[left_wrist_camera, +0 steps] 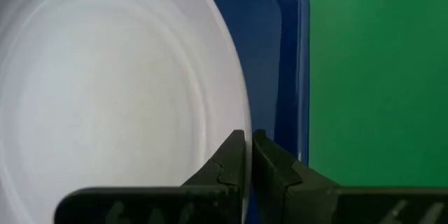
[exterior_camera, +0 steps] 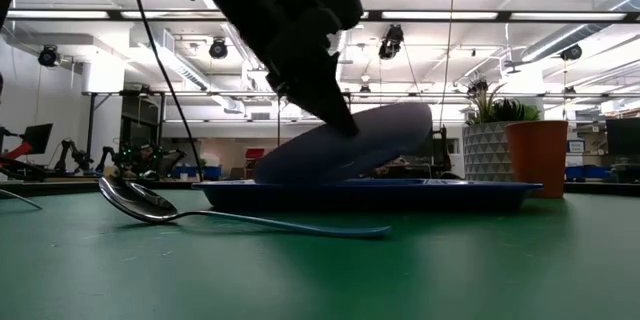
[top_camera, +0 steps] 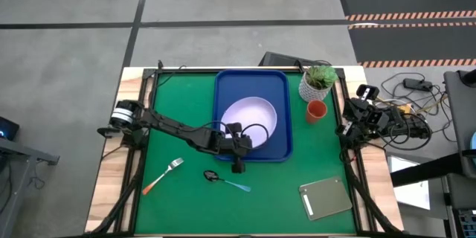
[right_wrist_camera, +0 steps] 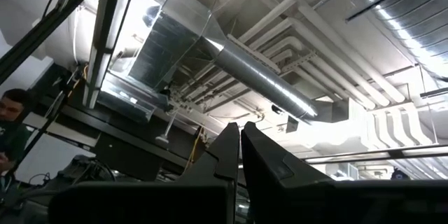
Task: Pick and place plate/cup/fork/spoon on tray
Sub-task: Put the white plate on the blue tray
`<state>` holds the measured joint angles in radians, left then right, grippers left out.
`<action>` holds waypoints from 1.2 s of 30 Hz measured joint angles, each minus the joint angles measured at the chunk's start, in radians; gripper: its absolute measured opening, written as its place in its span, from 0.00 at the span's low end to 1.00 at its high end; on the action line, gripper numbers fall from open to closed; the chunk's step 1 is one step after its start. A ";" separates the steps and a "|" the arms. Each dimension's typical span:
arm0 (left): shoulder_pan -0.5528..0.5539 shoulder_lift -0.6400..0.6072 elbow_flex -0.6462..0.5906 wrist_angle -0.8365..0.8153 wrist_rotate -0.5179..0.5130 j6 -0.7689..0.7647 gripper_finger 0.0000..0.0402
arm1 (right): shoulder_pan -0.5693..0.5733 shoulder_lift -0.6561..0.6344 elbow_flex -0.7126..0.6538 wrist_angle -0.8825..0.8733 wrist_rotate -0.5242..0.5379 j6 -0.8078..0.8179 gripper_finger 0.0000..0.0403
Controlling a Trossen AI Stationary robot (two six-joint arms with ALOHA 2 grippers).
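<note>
The pale lavender-white plate [top_camera: 251, 117] sits tilted in the blue tray [top_camera: 227, 89]; its far part rests on the tray and its near edge is raised. My left gripper [top_camera: 249, 143] is shut on the plate's near rim. The orange-red cup [top_camera: 316, 111] stands right of the tray, beside the plant pot. The orange-handled fork [top_camera: 163, 175] and the blue-handled spoon [top_camera: 227, 181] lie on the green mat near the front. My right gripper [right_wrist_camera: 240, 140] is shut, parked at the table's right edge and pointing up at the ceiling. My left gripper pinches the plate's near rim [left_wrist_camera: 245, 122] between its two fingers, one finger over the plate's inner face and one on its outer side. The fingers come from the near left side, slanting down. The plate is tilted, its held edge [exterior_camera: 385, 125] raised and its other edge on the tray.
A white patterned pot with a green plant [top_camera: 318, 82] stands at the far right by the cup. A grey square slab [top_camera: 325, 198] lies at the near right. The green mat [top_camera: 182, 111] left of the tray has my left arm stretched over it.
</note>
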<state>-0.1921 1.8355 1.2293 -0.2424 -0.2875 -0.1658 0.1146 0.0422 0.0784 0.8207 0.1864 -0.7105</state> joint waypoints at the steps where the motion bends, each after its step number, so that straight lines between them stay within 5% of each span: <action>1: 0.000 0.000 0.000 -0.004 0.000 -0.010 0.00 | 0.000 0.000 0.000 0.000 0.000 0.000 0.02; 36: 0.002 0.025 -0.082 0.120 -0.005 -0.124 0.00 | 0.000 0.000 0.000 0.000 0.000 0.003 0.02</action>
<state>-0.1905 1.8605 1.1475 -0.1228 -0.2928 -0.2899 0.1150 0.0418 0.0784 0.8204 0.1864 -0.7074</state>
